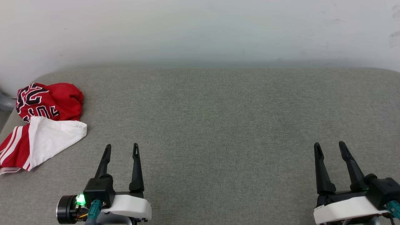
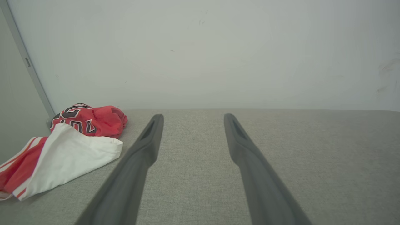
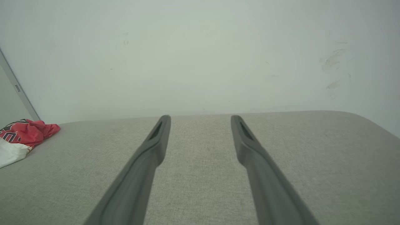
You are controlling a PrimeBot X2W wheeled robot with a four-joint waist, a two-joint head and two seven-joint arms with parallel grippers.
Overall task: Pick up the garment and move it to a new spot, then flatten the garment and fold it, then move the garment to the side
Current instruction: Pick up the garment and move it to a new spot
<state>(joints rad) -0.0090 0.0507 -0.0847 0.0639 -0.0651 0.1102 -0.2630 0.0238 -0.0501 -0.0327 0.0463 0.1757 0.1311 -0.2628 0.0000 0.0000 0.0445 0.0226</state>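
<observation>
starting from the left: the shirt (image 1: 47,125) is bunched in a heap at about 9 o'clock on the grey cloth-covered table (image 1: 218,125), right up against its left edge. i can't tell if the near corner hangs over the side. the red body is scrunched up at the far end with a bit of black lettering showing. a white sleeve with striped trim flops out flat toward me.

it's thin jersey, so i reckon it's light, totally limp and a bit slippery, with nothing to break. it won't hold a shape when lifted, it'll just drape and drag the rest along. i'd pinch where the cloth stands up in a ridge, on top of the red bunch. the flat sleeve is a worse bet, since a flat layer on a cloth top is hard to get a finger under.

next along, the left claw (image 1: 122,145) sits at 7 o'clock in the head view, fingers spread wide with nothing in them. the shirt is off at its 10 o'clock, near but not touching.

way over at 5 o'clock the right claw (image 1: 329,143) is spread wide and empty too, well apart from the shirt. so the left one looks like the one to send in first.
</observation>
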